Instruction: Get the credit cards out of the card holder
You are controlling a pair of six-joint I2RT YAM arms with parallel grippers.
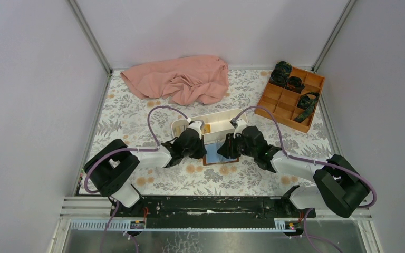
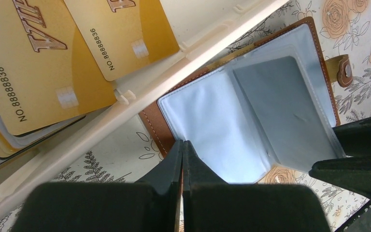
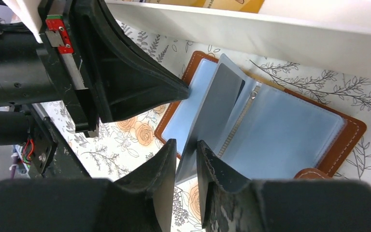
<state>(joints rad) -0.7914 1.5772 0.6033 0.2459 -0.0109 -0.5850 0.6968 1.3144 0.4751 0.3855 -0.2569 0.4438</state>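
1. Top view: found card holder [image 1: 214, 155] lying open, sleeves up, on floral table cover [image 1: 137, 121]. Caught left gripper [image 1: 204, 152] and right gripper [image 1: 222, 152] meeting over card holder from opposite sides. Logged white tray [image 1: 227, 113] just behind card holder; couldn't tell if touching. Logged pink cloth [image 1: 179, 79] well behind card holder on the left arm's side, and orange box [image 1: 282, 103] well behind it on the right arm's side, with dark items in some compartments.
2. Left wrist view: showed left gripper clamped fully shut on nothing, tips at the edge of card holder's clear sleeves. Showed gold cards [image 2: 43, 72] overlapping inside white tray right beside card holder, with paler and darker card edges stacked under them. Showed grey card [image 2: 280, 101] still inside a sleeve of card holder. Showed snap tab [image 2: 344, 70] sticking out past card holder's brown border, at the end away from left gripper.
3. Right wrist view: showed right gripper partly closed, around clear leaf [image 3: 207, 121] with grey card inside it. Showed clear leaf lifted and tilted up off the rest of card holder. Showed left gripper's tip touching the flat sleeve beside that leaf.
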